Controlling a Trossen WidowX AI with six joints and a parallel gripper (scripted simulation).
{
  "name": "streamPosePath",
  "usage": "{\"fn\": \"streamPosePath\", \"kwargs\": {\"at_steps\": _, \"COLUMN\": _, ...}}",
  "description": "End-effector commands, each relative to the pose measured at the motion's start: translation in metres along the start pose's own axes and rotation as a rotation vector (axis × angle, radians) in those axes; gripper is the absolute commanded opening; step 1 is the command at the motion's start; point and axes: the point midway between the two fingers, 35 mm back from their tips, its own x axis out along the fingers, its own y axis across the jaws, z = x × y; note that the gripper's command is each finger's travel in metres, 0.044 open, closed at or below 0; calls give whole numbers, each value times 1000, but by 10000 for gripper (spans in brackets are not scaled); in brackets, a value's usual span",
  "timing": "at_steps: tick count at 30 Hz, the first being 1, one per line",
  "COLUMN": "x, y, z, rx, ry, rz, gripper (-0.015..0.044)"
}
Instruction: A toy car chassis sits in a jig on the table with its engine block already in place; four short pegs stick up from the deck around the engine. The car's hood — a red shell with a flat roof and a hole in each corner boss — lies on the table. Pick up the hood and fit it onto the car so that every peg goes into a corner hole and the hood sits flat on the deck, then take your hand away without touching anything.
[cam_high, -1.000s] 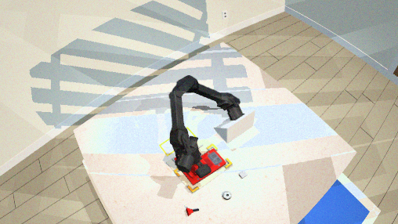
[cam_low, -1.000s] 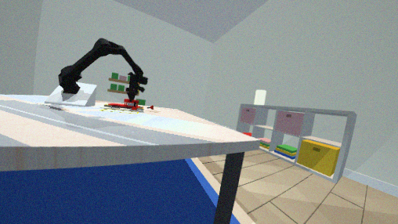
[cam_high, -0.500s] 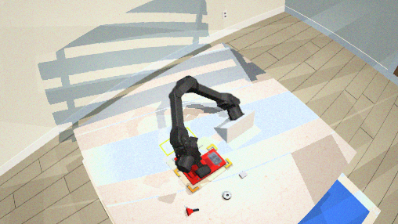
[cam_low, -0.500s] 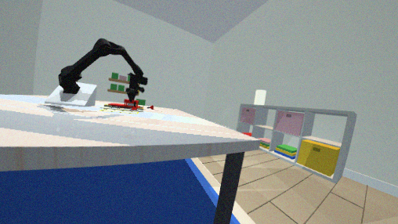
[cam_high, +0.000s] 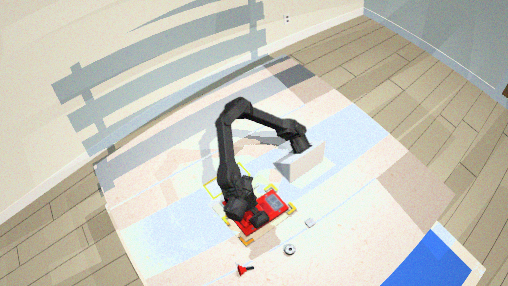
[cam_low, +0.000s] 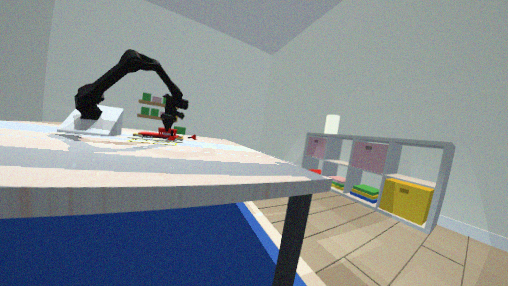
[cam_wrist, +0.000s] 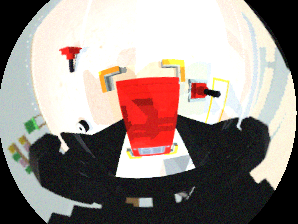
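Hood (cam_wrist: 149, 112) looks light, stiff and slick, best pinched by its side walls, where the hand (cam_low: 168, 131) (cam_wrist: 150, 117) clamps it

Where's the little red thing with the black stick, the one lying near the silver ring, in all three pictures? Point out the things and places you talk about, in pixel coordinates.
Top: the red piece with the black stick (cam_high: 242, 270) (cam_low: 193, 137) (cam_wrist: 70, 51) is at the bottom, just left of the middle.
Exterior: left of the middle, tiny, right of the gripper (cam_high: 258, 218) (cam_low: 169, 131).
Wrist: upper left.
Shared landmark: the black gripper.
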Motion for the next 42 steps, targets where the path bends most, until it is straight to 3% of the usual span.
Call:
{"fn": "streamPosePath", "kwargs": {"at_steps": 1, "x": 2, "y": 0, "z": 0, "rx": -4, "ry": -3, "rz": -3, "gripper": 0}}
{"fn": "streamPosePath", "kwargs": {"at_steps": 42, "x": -3, "y": 0, "z": 0, "rx": -2, "ry": -5, "rz": -4, "gripper": 0}}
